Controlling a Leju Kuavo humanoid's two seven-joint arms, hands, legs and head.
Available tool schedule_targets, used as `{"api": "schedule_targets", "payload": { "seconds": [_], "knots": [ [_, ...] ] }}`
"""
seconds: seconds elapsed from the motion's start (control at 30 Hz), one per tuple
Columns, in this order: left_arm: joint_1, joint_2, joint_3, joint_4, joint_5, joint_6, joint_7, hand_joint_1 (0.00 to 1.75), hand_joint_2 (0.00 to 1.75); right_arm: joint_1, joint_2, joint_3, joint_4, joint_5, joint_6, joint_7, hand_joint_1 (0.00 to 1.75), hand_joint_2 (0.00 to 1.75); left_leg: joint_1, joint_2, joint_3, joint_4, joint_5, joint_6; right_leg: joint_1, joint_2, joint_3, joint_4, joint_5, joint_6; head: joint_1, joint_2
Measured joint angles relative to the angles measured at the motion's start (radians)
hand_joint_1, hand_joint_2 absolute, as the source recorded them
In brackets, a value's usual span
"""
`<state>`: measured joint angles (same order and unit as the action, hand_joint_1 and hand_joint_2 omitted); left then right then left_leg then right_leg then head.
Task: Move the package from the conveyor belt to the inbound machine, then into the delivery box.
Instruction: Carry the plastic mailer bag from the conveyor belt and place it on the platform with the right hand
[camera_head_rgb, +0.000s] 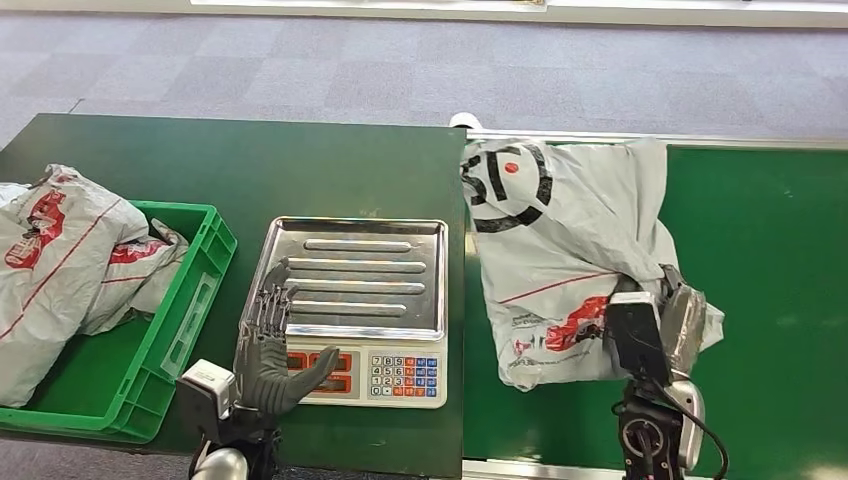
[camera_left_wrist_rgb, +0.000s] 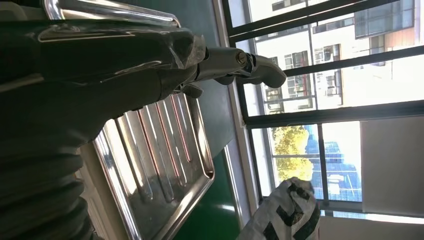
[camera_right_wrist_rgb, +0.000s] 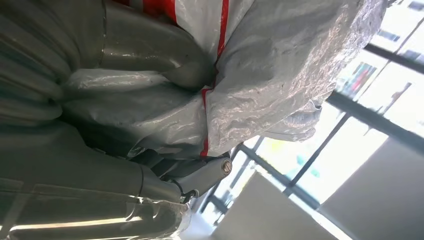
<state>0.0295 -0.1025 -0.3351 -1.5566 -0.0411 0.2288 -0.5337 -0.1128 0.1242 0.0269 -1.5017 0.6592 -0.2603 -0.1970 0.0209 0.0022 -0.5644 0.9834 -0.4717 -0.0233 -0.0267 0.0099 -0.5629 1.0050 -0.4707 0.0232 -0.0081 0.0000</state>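
Right hand (camera_head_rgb: 655, 325) grips the package (camera_head_rgb: 560, 240) on the conveyor belt (camera_head_rgb: 770, 260); left hand (camera_head_rgb: 270, 345) is open and holds nothing.

The package is a crinkled grey plastic bag with red and black print, beside the scale's (camera_head_rgb: 350, 310) ribbed, shiny steel tray (camera_head_rgb: 355, 270).

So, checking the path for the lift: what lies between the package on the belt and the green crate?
In the head view, the scale sits between the package and the crate, with the left hand over its near left corner.

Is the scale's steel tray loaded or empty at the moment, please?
Empty: the scale's steel tray shows bare ribs; the package lies on the conveyor belt.
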Motion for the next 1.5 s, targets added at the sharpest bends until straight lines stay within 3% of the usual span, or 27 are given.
{"api": "schedule_targets", "payload": {
  "seconds": [0.23,0.4,0.73,1.17,1.3,1.5],
  "knots": [
    [-0.054,-0.003,0.053,-0.003,-0.002,0.031,-0.004,0.00,1.75,-0.155,0.030,0.177,0.118,-0.037,0.188,0.028,1.75,1.75,0.001,0.000,0.000,0.000,0.001,0.000,0.001,0.000,0.000,0.001,0.000,0.000,0.000,0.000],
    [-0.069,-0.003,0.108,-0.038,-0.002,0.068,-0.007,0.00,1.75,-0.271,0.057,0.273,0.313,-0.068,0.244,0.017,1.75,1.75,0.001,-0.001,-0.001,0.000,0.001,0.000,0.001,0.000,0.000,0.001,0.000,0.000,0.000,0.000],
    [-0.043,-0.017,0.226,-0.152,-0.025,0.137,-0.024,0.00,1.75,-0.389,0.102,0.374,0.611,-0.086,0.251,-0.024,1.75,1.75,0.001,-0.001,-0.002,0.000,0.001,0.000,0.001,-0.001,-0.002,0.001,0.000,0.000,0.000,0.000],
    [-0.009,-0.039,0.325,-0.224,-0.029,0.146,-0.044,0.00,1.75,-0.438,0.120,0.406,0.725,-0.088,0.223,-0.079,1.75,1.75,0.001,-0.001,-0.002,0.000,0.001,0.000,0.001,-0.001,-0.002,0.001,0.000,0.000,0.000,0.000],
    [-0.009,-0.043,0.332,-0.227,-0.029,0.144,-0.047,0.00,1.75,-0.443,0.122,0.409,0.735,-0.085,0.198,-0.091,0.00,1.75,0.001,-0.001,-0.002,0.000,0.001,0.000,0.001,-0.001,-0.002,0.001,0.000,0.000,0.000,0.000],
    [-0.013,-0.048,0.341,-0.227,-0.020,0.136,-0.052,0.00,1.75,-0.451,0.132,0.408,0.738,-0.084,0.139,-0.124,0.00,1.75,0.001,-0.001,-0.002,0.000,0.001,0.000,0.001,-0.001,-0.002,0.001,0.000,0.000,0.000,0.000]
  ]
}}
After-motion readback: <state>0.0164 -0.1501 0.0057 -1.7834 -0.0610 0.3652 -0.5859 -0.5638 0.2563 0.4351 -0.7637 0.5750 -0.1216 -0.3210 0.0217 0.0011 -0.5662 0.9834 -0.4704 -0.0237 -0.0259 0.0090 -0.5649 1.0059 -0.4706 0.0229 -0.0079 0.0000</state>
